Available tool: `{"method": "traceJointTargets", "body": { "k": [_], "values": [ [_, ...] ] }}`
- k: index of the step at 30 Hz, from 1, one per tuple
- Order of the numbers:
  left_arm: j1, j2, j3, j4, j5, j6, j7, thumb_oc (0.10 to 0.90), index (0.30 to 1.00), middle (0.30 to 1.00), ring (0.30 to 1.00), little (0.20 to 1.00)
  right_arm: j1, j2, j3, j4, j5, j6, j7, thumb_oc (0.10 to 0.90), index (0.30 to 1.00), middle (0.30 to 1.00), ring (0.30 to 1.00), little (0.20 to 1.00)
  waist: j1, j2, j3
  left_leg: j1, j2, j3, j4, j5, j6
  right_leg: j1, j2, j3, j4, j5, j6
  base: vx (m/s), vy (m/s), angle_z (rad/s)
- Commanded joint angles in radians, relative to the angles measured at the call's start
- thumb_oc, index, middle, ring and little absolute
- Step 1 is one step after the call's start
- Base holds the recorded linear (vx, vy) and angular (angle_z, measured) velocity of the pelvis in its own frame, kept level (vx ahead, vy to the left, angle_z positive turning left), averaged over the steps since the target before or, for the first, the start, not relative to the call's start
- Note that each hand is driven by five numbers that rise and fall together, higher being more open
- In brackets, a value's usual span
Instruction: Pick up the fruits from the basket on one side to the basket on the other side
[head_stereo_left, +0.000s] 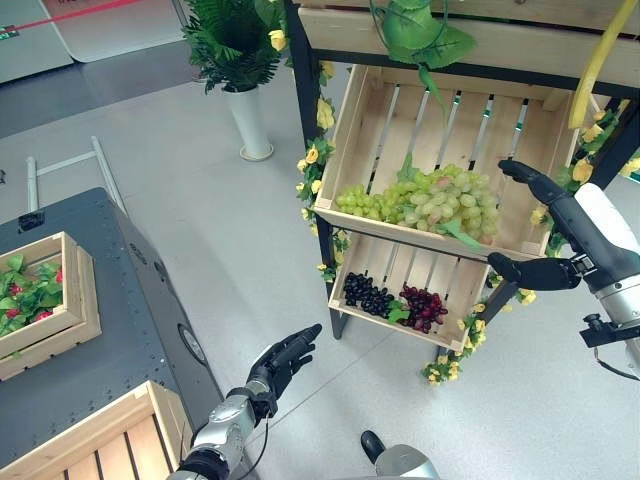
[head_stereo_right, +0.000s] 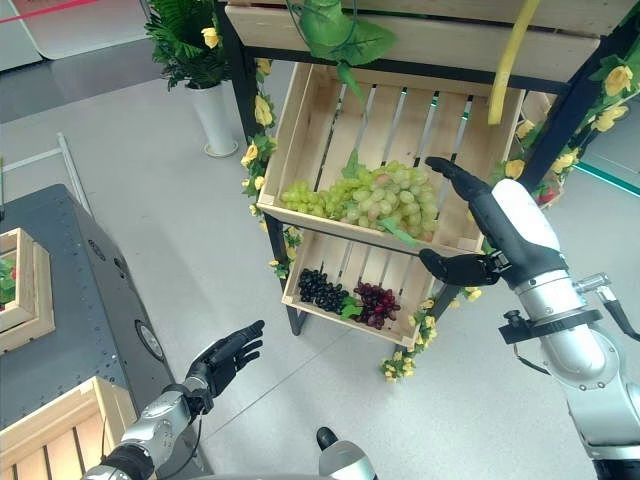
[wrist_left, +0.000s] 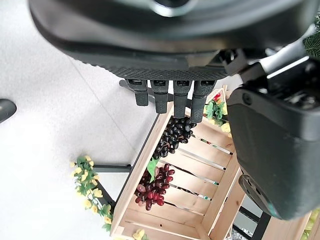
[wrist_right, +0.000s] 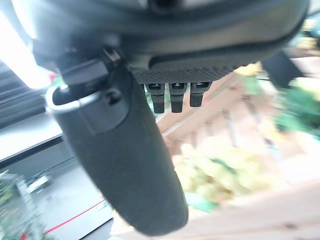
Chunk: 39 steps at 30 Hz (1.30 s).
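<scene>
Floor: pale grey, smooth; a white vase (head_stereo_left: 250, 122) with green fern stands far left of the rack.
Rack: dark-framed stand (head_stereo_left: 305, 110) at right, trimmed with yellow flowers (head_stereo_left: 322, 112), holding two tilted wooden crates, one above the other.
Upper crate (head_stereo_left: 365, 110): slatted; green grapes (head_stereo_left: 425, 200) heaped along its near lip, with a green leaf among them.
Lower crate (head_stereo_left: 455, 290): black grapes (head_stereo_left: 365, 293) to the left, red grapes (head_stereo_left: 424, 306) just beside them on the right, a small leaf between.
My right hand (head_stereo_right: 500, 225): raised at the right end of the upper crate, just beside the green grapes; fingers straight, thumb spread wide below toward the crate's front board. Nothing in it. I cannot tell whether a fingertip touches the bunch.
My left hand (head_stereo_left: 285, 357): high over the floor, left of the lower crate, well apart from the fruit; fingers relaxed and extended, holding nothing.
Left side: dark grey table (head_stereo_left: 130, 300) carrying a wooden box (head_stereo_left: 70, 290) with leaves and red fruit inside, and a slatted wooden crate (head_stereo_left: 120, 430) at its near edge.
Overhead: a yellow banana-like shape (head_stereo_left: 600, 60) hangs from the top shelf at far right.
</scene>
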Motion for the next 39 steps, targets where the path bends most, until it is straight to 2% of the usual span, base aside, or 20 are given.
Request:
{"method": "traceJointTargets", "body": {
  "k": [1,10,14,20,23,27,30,33,39],
  "values": [
    [-0.038,0.013,0.048,0.0,0.013,-0.102,-0.034,0.8,0.9,0.9,0.9,0.9,-0.163,0.014,-0.079,-0.037,-0.112,-0.122,-0.113,0.8,0.9,0.9,0.9,0.9,0.054,0.012,-0.045,-0.002,-0.021,-0.072,0.073,-0.164,0.057,-0.003,0.04,-0.029,0.07,-0.073,0.022,0.0,0.0,0.0],
    [-0.013,-0.023,0.027,0.095,0.038,-0.084,-0.043,0.8,0.9,0.9,0.9,0.9,-0.16,0.049,0.099,-0.039,-0.117,-0.138,0.012,0.8,0.9,0.9,0.9,0.9,0.072,0.004,-0.056,-0.004,-0.017,-0.079,0.071,-0.154,0.052,0.001,0.037,-0.055,0.075,-0.081,0.018,-0.01,-0.02,0.01],
    [-0.013,-0.045,0.032,0.153,-0.016,-0.081,-0.014,0.8,0.9,0.9,0.9,0.9,-0.164,0.115,0.239,-0.021,-0.103,-0.143,0.069,0.8,0.9,0.9,0.9,0.9,0.086,0.002,-0.055,-0.003,-0.015,-0.082,0.065,-0.145,0.049,0.003,0.032,-0.074,0.077,-0.083,0.018,-0.02,-0.04,0.06],
    [-0.01,-0.058,0.0,0.196,0.071,-0.106,-0.003,0.8,0.9,0.9,0.9,0.9,-0.184,0.197,0.404,0.074,-0.053,-0.068,0.085,0.8,0.9,0.9,0.9,0.9,0.115,-0.003,-0.045,-0.012,-0.012,-0.096,0.062,-0.132,0.043,0.005,0.024,-0.11,0.08,-0.087,0.014,-0.03,-0.043,0.07],
    [-0.005,-0.066,-0.015,0.22,0.073,-0.104,-0.003,0.8,0.9,0.9,0.9,0.9,-0.199,0.246,0.501,0.16,-0.074,-0.062,0.049,0.8,0.9,0.9,0.9,0.9,0.131,-0.006,-0.042,-0.011,-0.011,-0.106,0.055,-0.125,0.041,0.012,0.021,-0.127,0.076,-0.091,0.013,-0.02,-0.059,0.05],
    [-0.001,-0.075,-0.03,0.248,0.09,-0.098,-0.007,0.8,0.9,0.9,0.9,0.9,-0.218,0.28,0.573,0.221,-0.091,-0.048,0.043,0.8,0.9,0.9,0.9,0.9,0.149,-0.009,-0.038,-0.014,-0.01,-0.119,0.052,-0.12,0.038,0.017,0.018,-0.148,0.075,-0.094,0.009,-0.02,-0.065,0.08],
    [0.006,-0.081,-0.037,0.261,0.113,-0.086,-0.006,0.8,0.9,0.9,0.9,0.9,-0.234,0.303,0.62,0.268,-0.068,-0.023,0.052,0.8,0.9,0.9,0.9,0.9,0.166,-0.011,-0.033,-0.015,-0.011,-0.133,0.05,-0.117,0.037,0.025,0.015,-0.166,0.076,-0.101,0.007,-0.02,-0.069,0.16],
    [0.008,-0.085,-0.057,0.29,0.225,-0.018,0.029,0.8,0.9,0.9,0.9,0.9,-0.251,0.351,0.69,0.359,0.036,0.042,0.109,0.8,0.9,0.9,0.9,0.9,0.189,-0.012,-0.029,-0.017,-0.011,-0.153,0.047,-0.11,0.032,0.031,0.009,-0.196,0.081,-0.107,0.004,-0.02,-0.071,0.12],
    [0.006,-0.097,-0.054,0.341,0.23,-0.018,0.053,0.8,0.9,0.9,0.9,0.9,-0.26,0.438,0.77,0.576,0.028,0.059,0.096,0.8,0.9,0.9,0.9,0.9,0.219,-0.017,-0.035,-0.019,-0.008,-0.166,0.028,-0.081,0.025,0.042,0.004,-0.232,0.07,-0.104,-0.012,-0.02,-0.082,0.09]
  ]
}}
